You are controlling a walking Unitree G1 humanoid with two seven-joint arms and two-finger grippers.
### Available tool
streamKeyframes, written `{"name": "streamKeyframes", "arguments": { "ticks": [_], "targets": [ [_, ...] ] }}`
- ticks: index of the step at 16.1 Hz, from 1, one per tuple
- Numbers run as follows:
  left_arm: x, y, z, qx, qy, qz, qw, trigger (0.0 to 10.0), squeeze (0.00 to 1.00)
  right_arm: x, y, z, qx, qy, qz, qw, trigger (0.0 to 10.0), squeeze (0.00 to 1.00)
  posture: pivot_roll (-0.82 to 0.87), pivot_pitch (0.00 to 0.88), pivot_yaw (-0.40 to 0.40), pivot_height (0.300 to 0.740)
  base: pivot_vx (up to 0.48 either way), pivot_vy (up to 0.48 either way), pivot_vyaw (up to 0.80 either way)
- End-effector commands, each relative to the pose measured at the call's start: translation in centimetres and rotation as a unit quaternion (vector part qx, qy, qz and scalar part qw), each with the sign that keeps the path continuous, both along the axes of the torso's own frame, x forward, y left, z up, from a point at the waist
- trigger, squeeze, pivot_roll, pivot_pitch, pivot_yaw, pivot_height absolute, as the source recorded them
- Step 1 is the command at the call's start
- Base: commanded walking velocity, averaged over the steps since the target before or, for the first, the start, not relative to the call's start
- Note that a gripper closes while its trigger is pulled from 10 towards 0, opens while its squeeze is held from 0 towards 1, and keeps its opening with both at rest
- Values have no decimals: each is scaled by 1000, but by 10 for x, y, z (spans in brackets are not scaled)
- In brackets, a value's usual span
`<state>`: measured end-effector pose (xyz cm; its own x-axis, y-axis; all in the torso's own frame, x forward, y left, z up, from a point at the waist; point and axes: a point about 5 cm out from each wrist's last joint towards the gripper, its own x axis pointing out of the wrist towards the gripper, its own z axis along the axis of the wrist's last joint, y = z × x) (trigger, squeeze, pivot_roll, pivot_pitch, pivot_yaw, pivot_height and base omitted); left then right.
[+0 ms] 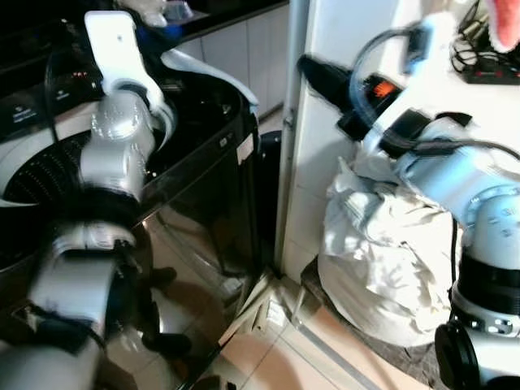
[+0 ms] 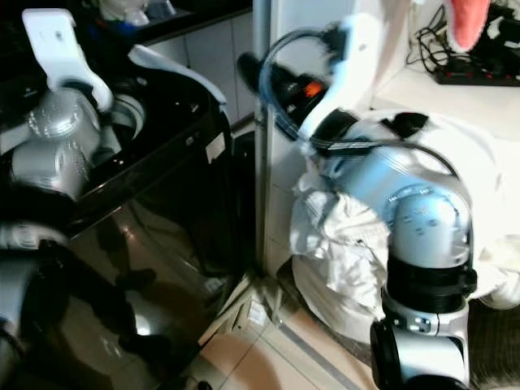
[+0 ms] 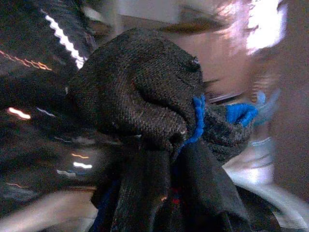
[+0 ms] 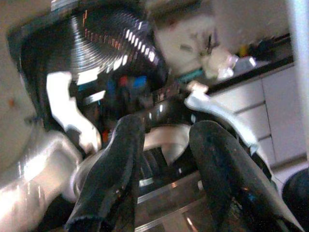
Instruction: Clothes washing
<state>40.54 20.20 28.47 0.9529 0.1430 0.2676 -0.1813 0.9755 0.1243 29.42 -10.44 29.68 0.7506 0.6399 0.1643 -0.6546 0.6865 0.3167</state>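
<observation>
We saw the left claw (image 3: pixel 159 159) clenched on a dark knitted garment (image 3: pixel 140 92) with blue stitching, our left arm (image 1: pixel 114 146) reaching over the open top of the black washing machine (image 1: pixel 203 162). The right claw (image 4: pixel 164 164) hung released and empty, its two black fingers (image 4: pixel 113 169) apart and pointing toward the washing machine's drum. Beside the washing machine, past a white post, a heap of white laundry (image 1: pixel 382 244) sat on the floor under our right arm (image 1: pixel 463 179).

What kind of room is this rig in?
Probably a home laundry corner beside a kitchen: a black top-loading washing machine with its drum open, a heap of white laundry on the tiled floor, and white cabinets under a dark counter behind.
</observation>
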Motion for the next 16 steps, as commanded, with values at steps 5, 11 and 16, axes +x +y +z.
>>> {"name": "streamKeyframes", "arguments": {
  "ticks": [5,11,16],
  "targets": [
    [13,12,-49,121,186,34,975,10000,118,0,41,-28,-141,-34,28,989,10000,0,-26,0,50,740,0,0,0],
    [10,28,-57,96,225,70,967,10000,1000,-8,43,-39,-167,-50,43,984,10000,0,-38,0,60,740,0,0,0],
    [9,29,-61,87,235,66,966,10000,1000,-8,40,-42,-166,-43,39,984,10000,0,-37,0,61,740,0,0,0]
  ]
}}
